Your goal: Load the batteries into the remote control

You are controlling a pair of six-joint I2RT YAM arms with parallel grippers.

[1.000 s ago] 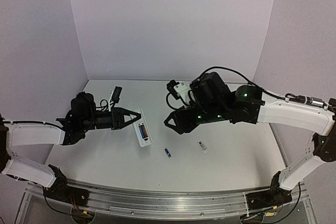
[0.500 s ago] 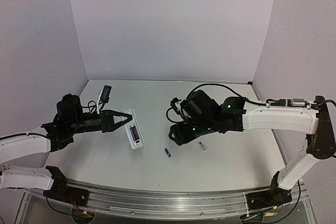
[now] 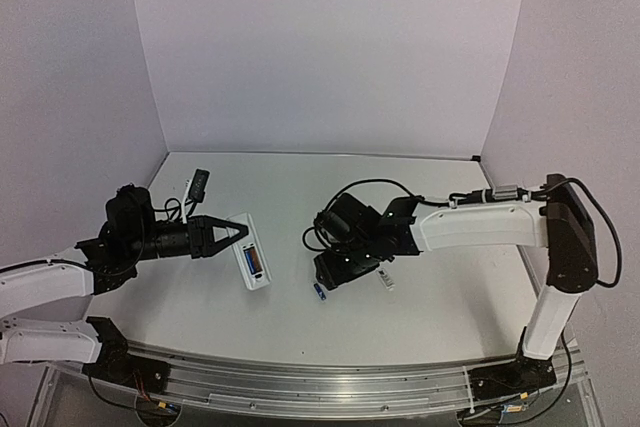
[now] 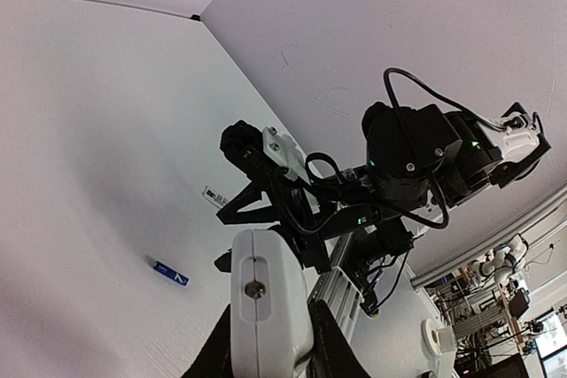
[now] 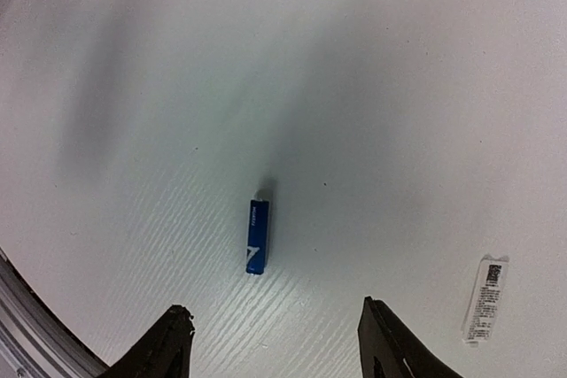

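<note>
The white remote control (image 3: 250, 267) is held back-up above the table's left, and a blue cell (image 3: 257, 259) shows in its recess. My left gripper (image 3: 238, 233) is shut on its far end; in the left wrist view the remote's end (image 4: 266, 294) sits clamped between both fingers. A loose blue battery (image 3: 320, 292) lies flat on the table in front of the middle. My right gripper (image 3: 332, 275) hovers open just above it. In the right wrist view the battery (image 5: 257, 236) lies ahead of the spread fingertips (image 5: 170, 343), nearer the left one, and nothing touches it.
A small white rectangular piece with dark print (image 3: 385, 280) lies just right of the right gripper, also visible as the piece (image 5: 485, 299) and the piece (image 4: 213, 195). Metal rails (image 3: 320, 387) run along the near table edge. Lilac walls enclose the back and sides.
My right arm has come almost straight down to just above the loose battery. The left gripper has drawn the remote slightly left and nearer.
</note>
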